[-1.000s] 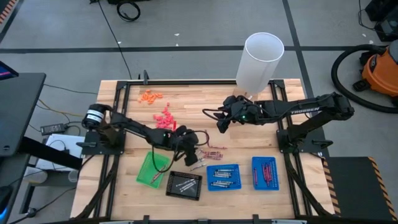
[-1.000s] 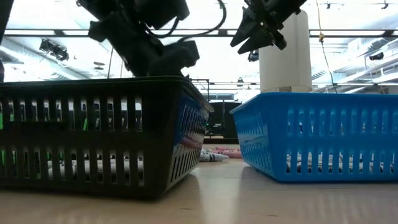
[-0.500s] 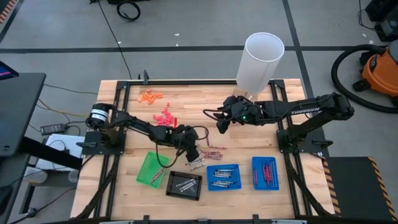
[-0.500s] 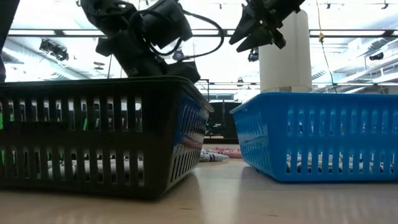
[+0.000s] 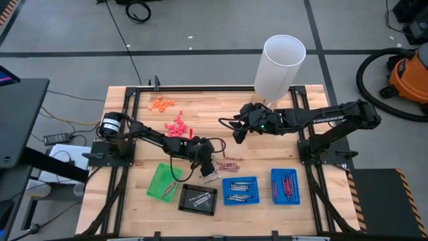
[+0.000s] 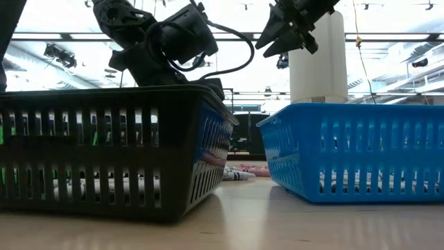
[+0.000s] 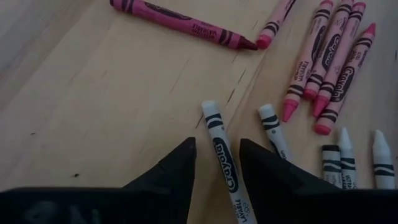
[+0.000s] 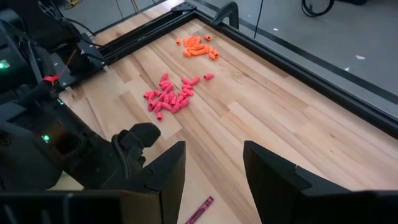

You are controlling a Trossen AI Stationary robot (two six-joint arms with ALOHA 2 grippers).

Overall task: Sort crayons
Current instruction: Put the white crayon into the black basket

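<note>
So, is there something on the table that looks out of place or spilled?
Yes. Loose crayons lie scattered on the bare wood beside the blue trays, not sorted yet. Pink bits and orange bits also lie in loose heaps farther back.

The crayons (image 5: 226,165) are short thin paper-wrapped sticks, some white with black bands, some pink to dark red. A loose cluster lies flat on the bare tabletop (image 5: 221,107), nearer its front edge than its back, about midway between its left and right edges. In the left wrist view one white crayon (image 7: 224,158) lies alone on the wood, a dark red one (image 7: 183,23) lies apart at an angle, and four pink ones (image 7: 329,43) lie side by side, nearly parallel. More white crayons (image 7: 345,155) lie beside them.
</note>
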